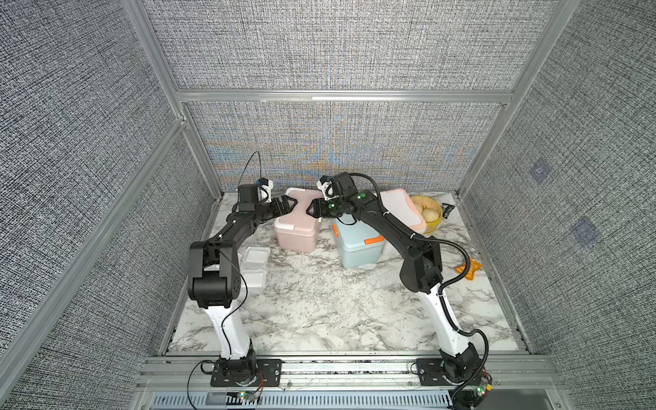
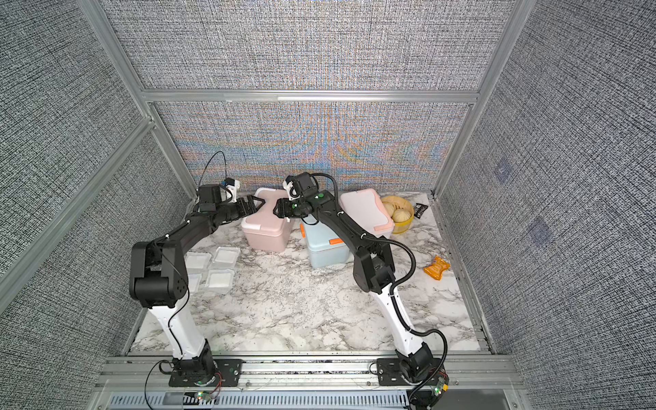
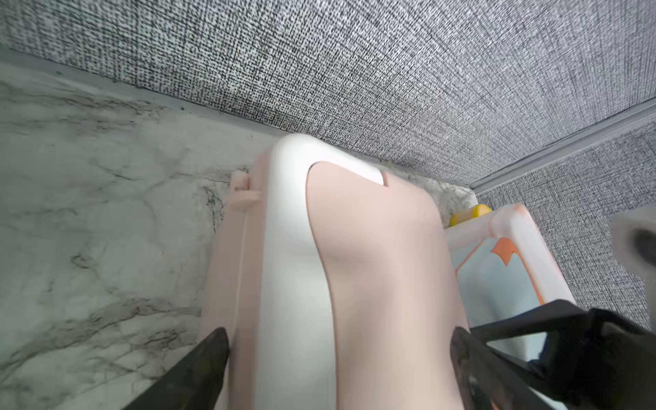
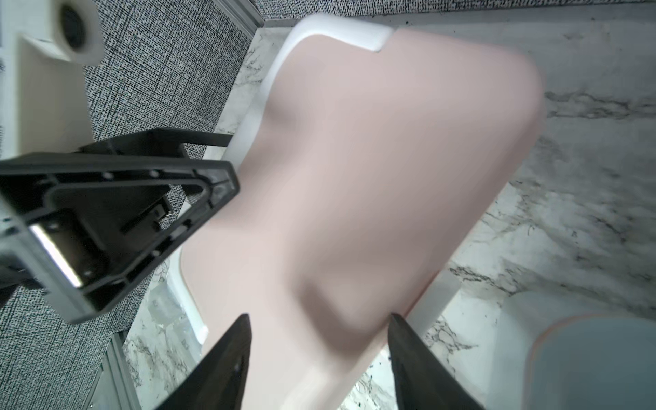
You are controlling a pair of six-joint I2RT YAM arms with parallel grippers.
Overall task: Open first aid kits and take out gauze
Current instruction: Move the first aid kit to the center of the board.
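Step in hand: opening the dusty pink kit (image 1: 295, 234), lid down, upright near the back edge of the bench (image 1: 319, 312), its long axis running back to front. My left gripper (image 1: 290, 205) straddles it, spread wide; my right gripper (image 1: 313, 209) flanks the lid's waist, half spread, and I cannot tell whether it pinches. Next, I judge, one steadies the body while the other lifts the lid.

Setting: robot test cell in a lab.
Enclosure: grey fabric wall panels (image 1: 330, 46) in an aluminium frame (image 1: 340, 96) on three sides.
Work surface: marble-pattern tabletop (image 1: 319, 312).
Equipment: two robot arms (image 1: 230, 330) bolted to a metal rail (image 1: 348, 369) at the front edge.
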